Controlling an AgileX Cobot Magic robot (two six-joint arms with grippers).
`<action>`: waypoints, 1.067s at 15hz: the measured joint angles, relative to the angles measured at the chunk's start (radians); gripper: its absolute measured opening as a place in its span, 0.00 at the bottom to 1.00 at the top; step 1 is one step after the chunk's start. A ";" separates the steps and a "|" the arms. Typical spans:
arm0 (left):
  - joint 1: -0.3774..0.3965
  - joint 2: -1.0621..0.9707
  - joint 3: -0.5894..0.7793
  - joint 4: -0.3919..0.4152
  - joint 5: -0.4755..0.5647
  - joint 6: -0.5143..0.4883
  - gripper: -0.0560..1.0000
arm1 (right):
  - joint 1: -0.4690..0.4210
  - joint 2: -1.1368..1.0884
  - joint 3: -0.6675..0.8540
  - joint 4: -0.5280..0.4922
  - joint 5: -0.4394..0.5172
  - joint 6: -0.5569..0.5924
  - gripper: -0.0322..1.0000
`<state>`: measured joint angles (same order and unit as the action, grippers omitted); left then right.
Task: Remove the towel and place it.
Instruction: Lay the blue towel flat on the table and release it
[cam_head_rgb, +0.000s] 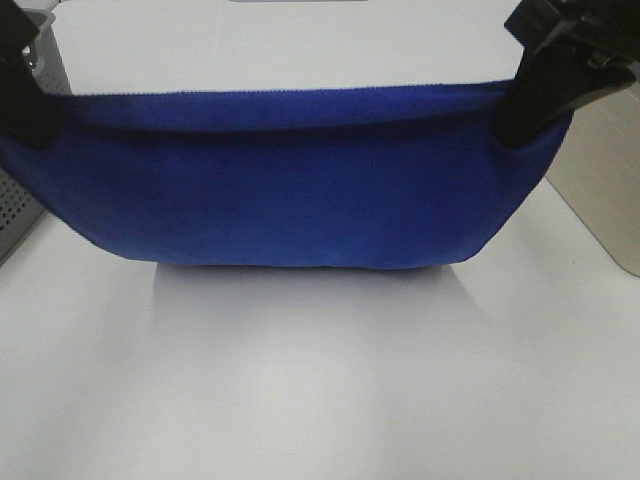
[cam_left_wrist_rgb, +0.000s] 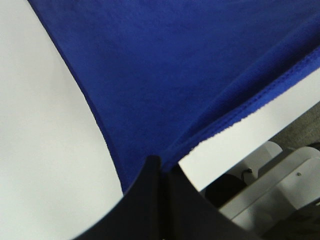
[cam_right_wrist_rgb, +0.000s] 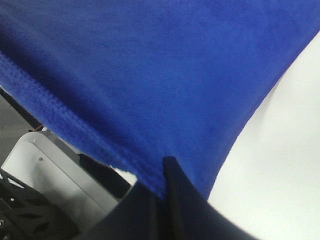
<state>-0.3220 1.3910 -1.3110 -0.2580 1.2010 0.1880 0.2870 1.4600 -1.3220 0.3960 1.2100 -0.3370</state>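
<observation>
White surface (cam_head_rgb: 320, 400), lower frame. My left hand (cam_head_rgb: 30, 125) and right hand (cam_head_rgb: 518, 125) pinch the towel (cam_head_rgb: 300, 190); I'd lower both evenly.

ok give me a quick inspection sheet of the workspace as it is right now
surface: white table, plain where it shows
job's things: royal-blue towel strung between both pincers, its middle sagging over the table
clutter: grey perforated basket at the left edge, partly behind the towel
grippers: left pincer shut on one end of the towel; right pincer shut on the other end
cables: nothing seen
surroundings: white equipment housing beyond the table edge
</observation>
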 joint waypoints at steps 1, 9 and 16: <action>0.000 -0.001 0.041 -0.013 -0.001 0.000 0.05 | 0.000 0.000 0.037 0.007 -0.001 0.001 0.05; -0.158 -0.005 0.408 -0.091 -0.017 -0.032 0.05 | 0.000 -0.001 0.435 0.070 0.000 0.006 0.05; -0.273 -0.006 0.561 -0.168 -0.051 -0.083 0.05 | 0.000 -0.003 0.651 0.107 -0.003 0.006 0.05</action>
<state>-0.5950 1.3850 -0.7500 -0.4260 1.1500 0.1050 0.2870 1.4570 -0.6710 0.5030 1.2070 -0.3310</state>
